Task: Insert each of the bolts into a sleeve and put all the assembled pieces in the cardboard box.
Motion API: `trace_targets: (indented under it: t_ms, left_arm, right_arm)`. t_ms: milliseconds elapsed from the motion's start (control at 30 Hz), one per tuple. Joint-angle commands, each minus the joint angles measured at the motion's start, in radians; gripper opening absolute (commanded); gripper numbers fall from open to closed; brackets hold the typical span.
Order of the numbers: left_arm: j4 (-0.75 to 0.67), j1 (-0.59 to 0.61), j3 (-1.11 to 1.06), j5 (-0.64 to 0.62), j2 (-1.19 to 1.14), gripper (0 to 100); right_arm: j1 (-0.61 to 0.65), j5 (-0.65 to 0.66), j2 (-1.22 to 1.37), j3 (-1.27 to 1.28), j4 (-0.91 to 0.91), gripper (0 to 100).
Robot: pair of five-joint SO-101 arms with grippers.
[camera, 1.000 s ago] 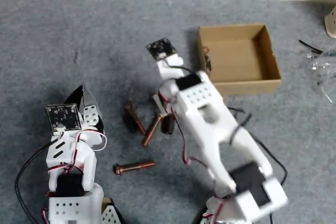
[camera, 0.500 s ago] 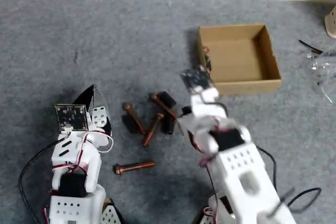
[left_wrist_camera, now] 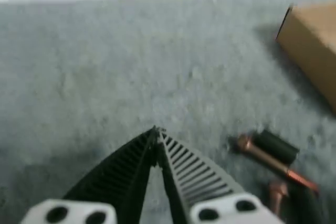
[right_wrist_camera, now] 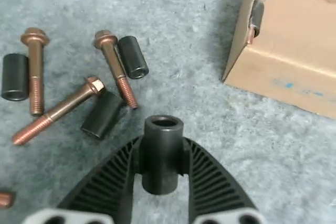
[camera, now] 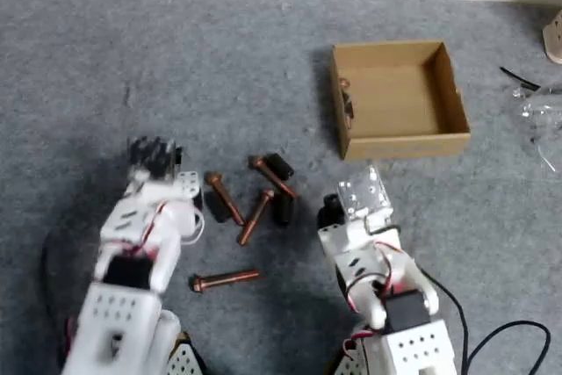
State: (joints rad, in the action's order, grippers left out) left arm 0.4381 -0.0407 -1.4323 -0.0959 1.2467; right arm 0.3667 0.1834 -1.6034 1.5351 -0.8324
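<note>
Right gripper (right_wrist_camera: 163, 141) fingers are grasping a black sleeve (right_wrist_camera: 164, 161), plain in the right wrist view. Left gripper (left_wrist_camera: 156, 134) fingers are clenched on nothing, over the bare grey desk (camera: 219, 59). High view adds the layout: bolts (camera: 255, 216) and loose sleeves (camera: 283, 206) clustered between the arms, lone bolt (camera: 226, 279) nearer the bases. The cardboard box (camera: 404, 145) holds one assembled piece (right_wrist_camera: 255, 11) against its wall.
</note>
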Motion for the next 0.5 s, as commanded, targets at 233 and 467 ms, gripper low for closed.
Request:
trace_targets:
  t_ms: [233,467]
  left_arm:
    - [-0.041,-0.157,0.44,0.008,-0.86,2]
    - [-0.035,-0.197,0.429,-0.048,-0.943,2]
  right_arm:
    - [-0.01,0.048,-0.234,0.14,0.039,0.5]
    - [-0.01,0.055,-0.229,0.145,0.094,0.5]
